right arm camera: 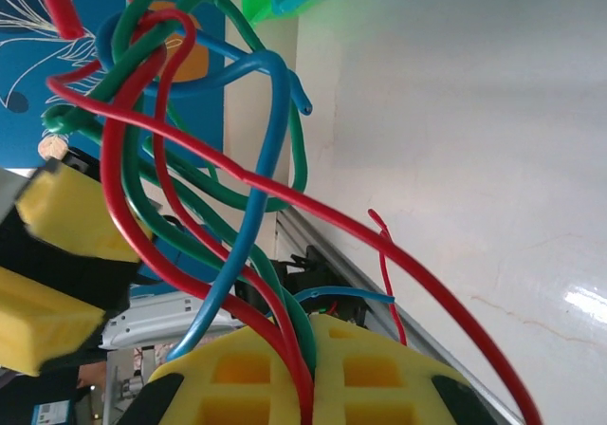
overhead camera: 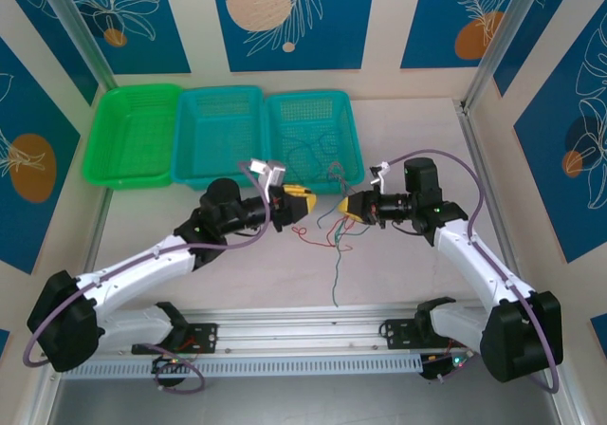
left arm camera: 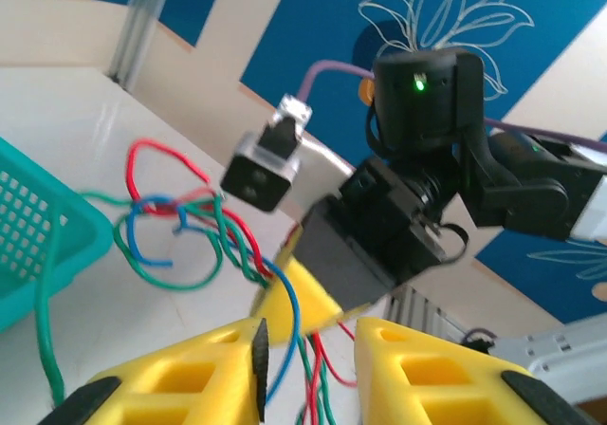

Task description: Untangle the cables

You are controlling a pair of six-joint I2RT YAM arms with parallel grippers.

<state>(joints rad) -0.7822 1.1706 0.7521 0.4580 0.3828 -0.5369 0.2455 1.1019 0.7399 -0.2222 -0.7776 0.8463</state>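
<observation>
Cables [right arm camera: 248,176] knotted, lower stretch hidden between the right gripper's [right arm camera: 311,340] clamped fingers

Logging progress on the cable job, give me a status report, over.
Right gripper shut on the cables. Left gripper open, strands still beyond its fingertips. Tangle not yet undone. More strands in teal basket.

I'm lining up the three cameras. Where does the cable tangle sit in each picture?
Top external: cable tangle near centre, between the left end effector and the right end effector.
Left wrist: left of centre, above the left end effector.
Right wrist: upper left, strands running down.
Shared landmark: the right end effector, shut on the strands.
</observation>
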